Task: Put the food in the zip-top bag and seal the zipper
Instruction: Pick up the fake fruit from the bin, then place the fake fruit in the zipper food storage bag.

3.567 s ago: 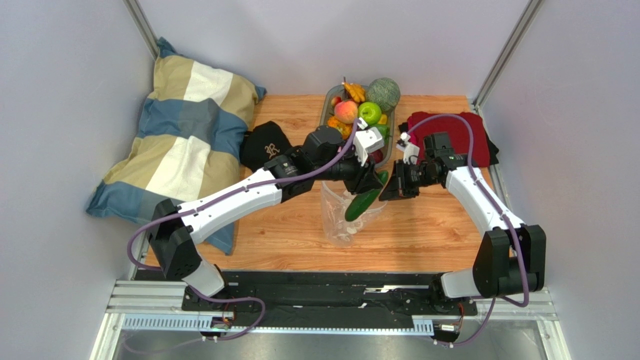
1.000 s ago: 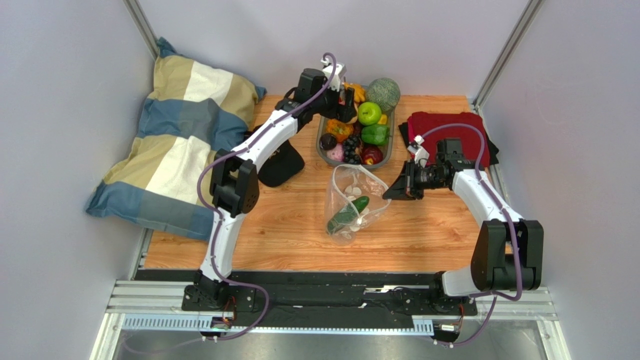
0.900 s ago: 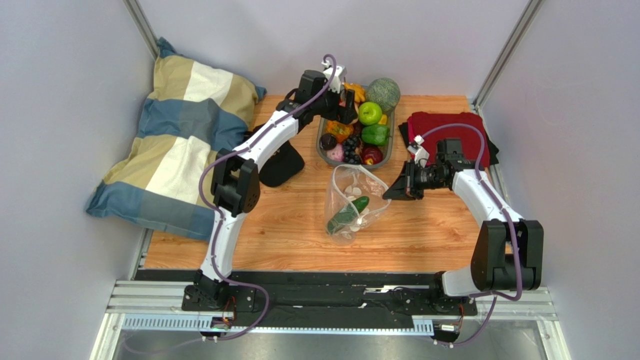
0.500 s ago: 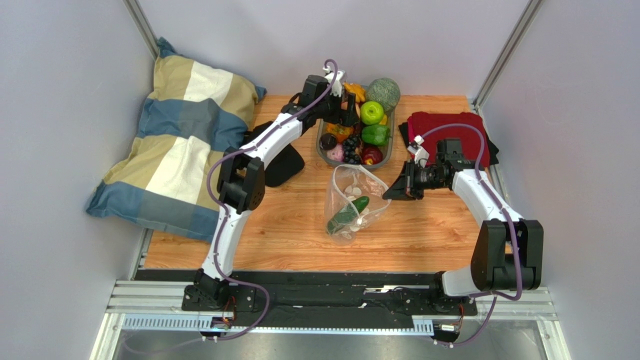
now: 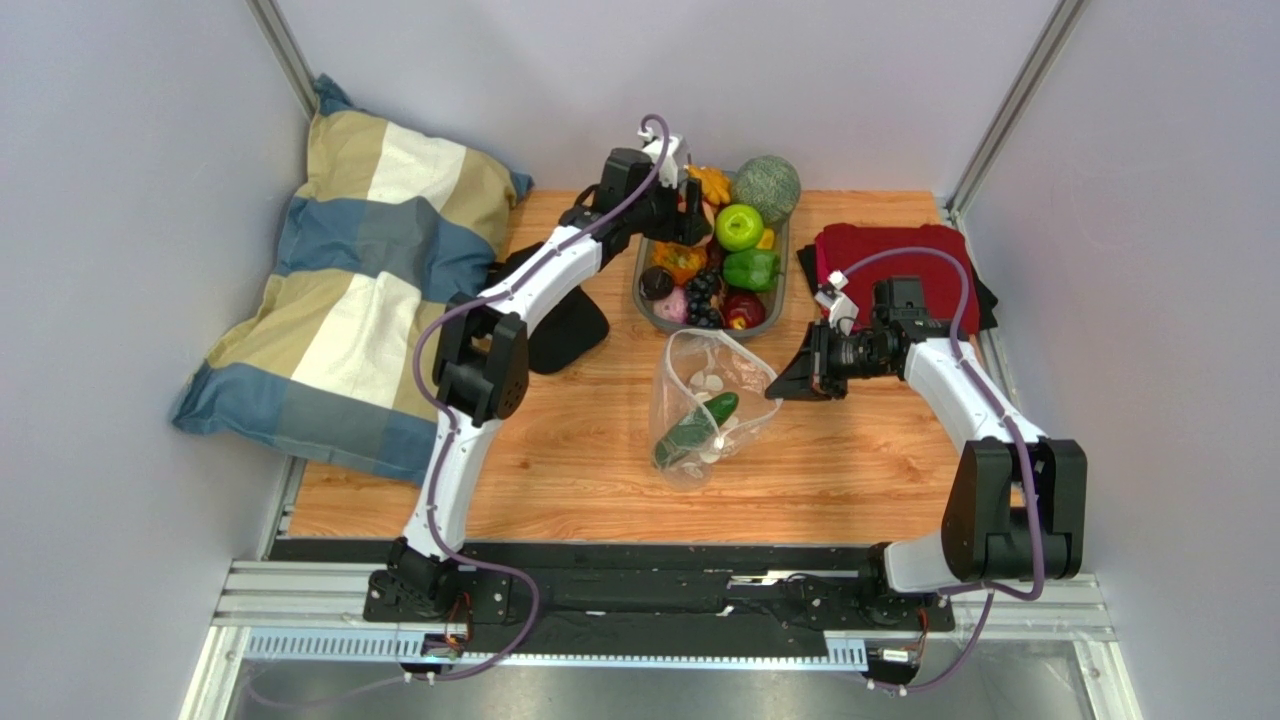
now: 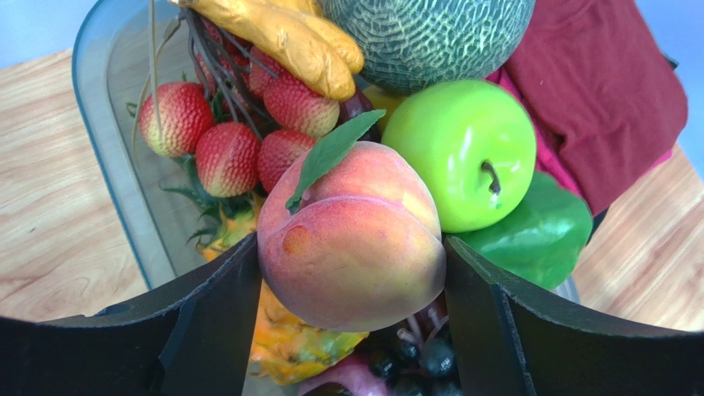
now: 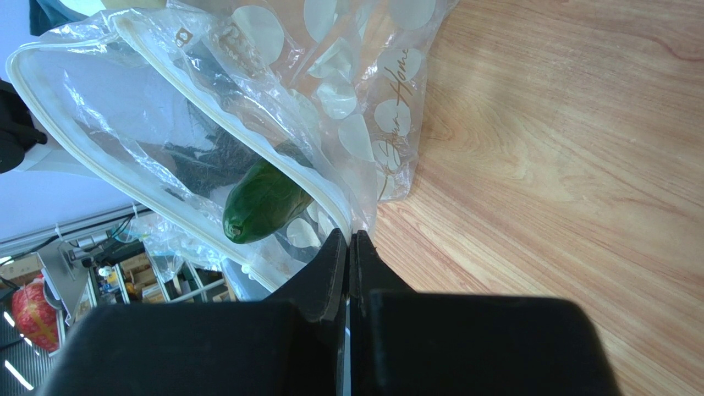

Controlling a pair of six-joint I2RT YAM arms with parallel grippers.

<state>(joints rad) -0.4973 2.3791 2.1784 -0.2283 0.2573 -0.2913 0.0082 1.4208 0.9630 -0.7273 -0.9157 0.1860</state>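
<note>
The clear dotted zip-top bag (image 5: 703, 402) lies mid-table, mouth open toward the back, with a green cucumber (image 5: 694, 428) inside. My right gripper (image 5: 781, 381) is shut on the bag's right mouth edge (image 7: 363, 210). The whitish zipper (image 7: 216, 107) runs along the open mouth, and the cucumber (image 7: 263, 202) shows through the plastic. My left gripper (image 5: 687, 206) reaches over the grey tray (image 5: 643, 282) at the back. Its fingers (image 6: 223, 318) press both sides of a peach (image 6: 351, 235) on top of the fruit pile.
The tray (image 6: 107, 165) also holds strawberries (image 6: 223, 148), a green apple (image 5: 738, 225), a green pepper (image 5: 750, 270) and a melon (image 5: 768, 183). A black cap (image 5: 564, 323) and a striped pillow (image 5: 361, 285) lie at left. A red cloth (image 5: 917, 270) lies at right.
My left arm has left the bag, where the cucumber now lies, and reached back to the tray, settling around the peach. The right gripper still holds the bag's edge.
</note>
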